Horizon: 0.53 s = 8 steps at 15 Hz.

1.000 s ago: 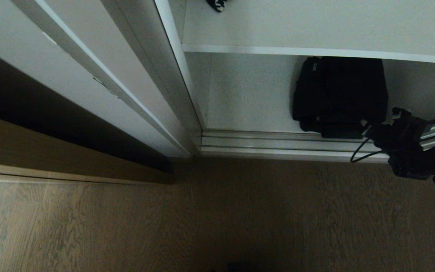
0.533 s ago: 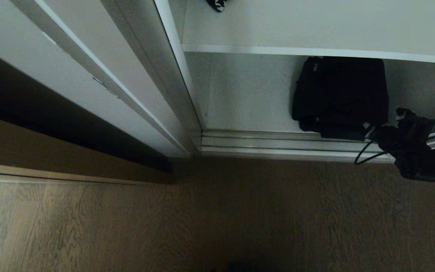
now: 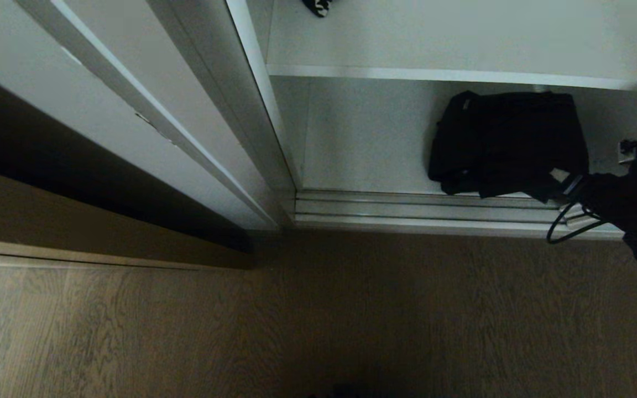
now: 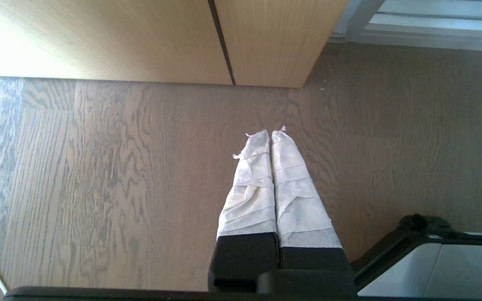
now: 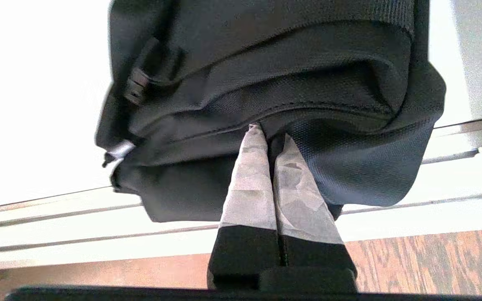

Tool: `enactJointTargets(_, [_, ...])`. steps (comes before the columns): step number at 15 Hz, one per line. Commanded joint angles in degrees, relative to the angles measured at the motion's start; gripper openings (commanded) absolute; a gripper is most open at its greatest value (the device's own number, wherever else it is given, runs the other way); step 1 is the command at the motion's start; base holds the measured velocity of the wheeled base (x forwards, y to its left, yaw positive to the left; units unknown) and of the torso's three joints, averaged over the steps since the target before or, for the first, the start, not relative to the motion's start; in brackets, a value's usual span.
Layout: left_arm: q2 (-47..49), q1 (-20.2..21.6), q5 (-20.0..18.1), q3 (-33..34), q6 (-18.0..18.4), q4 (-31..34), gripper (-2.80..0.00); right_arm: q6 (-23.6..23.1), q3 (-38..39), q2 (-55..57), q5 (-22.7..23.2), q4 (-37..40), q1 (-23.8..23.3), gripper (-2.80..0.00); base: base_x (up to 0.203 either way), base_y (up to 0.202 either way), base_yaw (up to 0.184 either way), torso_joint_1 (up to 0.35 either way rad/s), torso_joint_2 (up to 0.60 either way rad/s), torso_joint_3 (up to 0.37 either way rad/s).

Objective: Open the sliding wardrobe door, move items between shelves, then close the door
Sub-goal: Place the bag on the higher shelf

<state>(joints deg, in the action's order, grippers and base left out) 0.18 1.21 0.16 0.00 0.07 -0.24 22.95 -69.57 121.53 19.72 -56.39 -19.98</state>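
Note:
A soft black bag (image 3: 509, 141) lies on the bottom shelf (image 3: 363, 143) of the open wardrobe, its front corner raised over the floor track. My right gripper (image 3: 564, 185) comes in from the right and is shut on a fold of the bag's fabric (image 5: 266, 62); the taped fingertips (image 5: 251, 167) pinch the seam, with the right gripper (image 5: 268, 136) pointing into the wardrobe. The upper shelf (image 3: 462, 73) runs just above the bag. The sliding wardrobe door (image 3: 130, 83) stands pushed to the left. My left gripper (image 4: 271, 133) hangs shut and empty over the wooden floor.
A silver floor track (image 3: 407, 210) runs along the wardrobe's front. A small black-and-white thing (image 3: 317, 5) sits on the upper shelf at the top edge. A tan wood-grain cabinet (image 4: 140, 37) stands near the left arm. A cable (image 3: 559, 232) loops under the right wrist.
My right gripper has drawn back to the right and lifted, pulling the bag's front corner up and outward. The bag has shifted slightly right. The left arm has stayed put.

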Motion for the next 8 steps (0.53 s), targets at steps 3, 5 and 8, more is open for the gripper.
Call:
enactJointTargets(3, [0.1,0.1,0.0,0.0,0.0,0.0,-2.80,-0.2,5.2,-11.2,0.2,5.9,0.0,-2.80,0.000,0.000,0.000,0.000,0.00,0.000])
enactJointTargets(5, [0.1,0.0,0.0,0.0,0.0,0.0,-2.80,-0.4,8.8,-16.1,0.3,8.1,0.0,-2.80,0.000,0.000,0.000,0.000,0.00,0.000])
enactJointTargets(8, [0.1,0.0,0.0,0.0,0.0,0.0,-2.80,-0.3,10.5,-22.6,0.9,13.7,0.0,-2.80,0.000,0.000,0.000,0.000,0.00,0.000])
